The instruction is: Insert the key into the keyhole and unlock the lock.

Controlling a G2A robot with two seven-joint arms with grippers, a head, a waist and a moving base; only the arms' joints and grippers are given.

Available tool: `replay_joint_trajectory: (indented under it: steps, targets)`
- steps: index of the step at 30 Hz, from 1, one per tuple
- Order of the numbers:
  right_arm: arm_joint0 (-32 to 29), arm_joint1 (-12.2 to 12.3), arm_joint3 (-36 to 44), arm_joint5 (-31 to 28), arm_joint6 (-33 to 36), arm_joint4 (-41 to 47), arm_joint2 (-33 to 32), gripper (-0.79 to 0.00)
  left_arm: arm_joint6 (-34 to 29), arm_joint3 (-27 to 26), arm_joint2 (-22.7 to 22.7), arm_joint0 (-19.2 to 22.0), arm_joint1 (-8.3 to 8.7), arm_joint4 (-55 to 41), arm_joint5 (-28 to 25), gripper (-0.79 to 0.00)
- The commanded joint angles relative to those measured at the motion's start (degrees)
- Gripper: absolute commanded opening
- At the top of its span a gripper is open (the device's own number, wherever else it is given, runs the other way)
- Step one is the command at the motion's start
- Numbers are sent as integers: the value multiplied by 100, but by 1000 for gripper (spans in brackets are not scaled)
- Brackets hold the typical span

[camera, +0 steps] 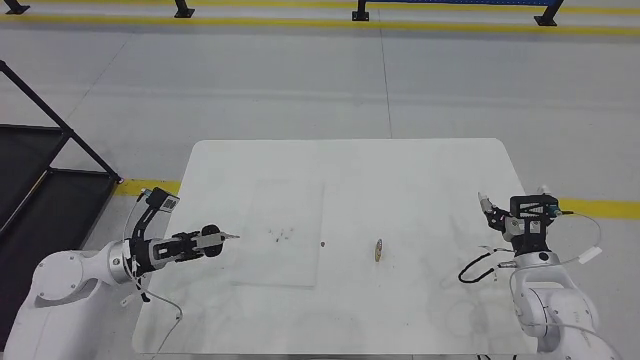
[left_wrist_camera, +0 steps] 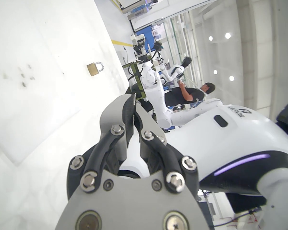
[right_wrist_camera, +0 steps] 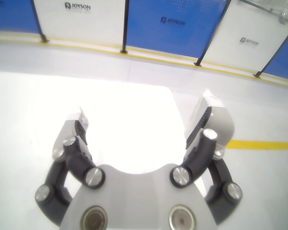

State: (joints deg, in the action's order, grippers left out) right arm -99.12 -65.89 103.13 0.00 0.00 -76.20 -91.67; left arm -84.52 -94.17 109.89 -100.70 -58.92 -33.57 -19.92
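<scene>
Two tools sit at opposite ends of the white desk [camera: 420, 170]. In the top view the left tool [camera: 222, 237] is raised over the desk's left part and points toward the middle, while the right tool [camera: 487, 206] is near the right edge. That view gives the layout and shows, though small, how each one's fingers stand.

The wrist views confirm that. In the left wrist view the left tool [left_wrist_camera: 133, 106] has its fingers pressed together, and a thin pale sliver that appears to be the key [left_wrist_camera: 134, 96] is pinched at the tips. From above, the same sliver is a fine point sticking out past the tool toward the lock. In the right wrist view the right tool [right_wrist_camera: 144, 111] is spread wide with nothing between its ribbed pads [right_wrist_camera: 198, 125], and bare desk lies beneath it.

The padlock [camera: 379, 250] sits on the desk between the two tools, well apart from both. From above it is a small yellowish mark. The left wrist view shows its brass body and silver shackle [left_wrist_camera: 95, 68], with the shackle seated in the body.

A thin translucent sheet [camera: 290, 205] covers the middle-left of the desk. A few dark specks [camera: 283, 230] lie on the sheet, and the padlock lies just off its right edge.
</scene>
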Motion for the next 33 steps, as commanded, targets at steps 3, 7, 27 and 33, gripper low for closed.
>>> replay_joint_trajectory:
  steps: [3, 7, 27, 33]
  targets:
    - [0, 0, 0, 0, 0, 0, 0, 0, -142, 172, -109, 2, 18, -438, 158, -785]
    - [0, 0, 0, 0, 0, 0, 0, 0, -142, 172, -109, 2, 18, -438, 158, -785]
    - [131, 6, 808, -766, 1594, -382, 576, 0, -142, 172, -109, 2, 18, -438, 158, -785]
    - [465, -27, 1474, -1005, 3744, 8, 1097, 0, -142, 172, -109, 2, 18, -438, 158, -785]
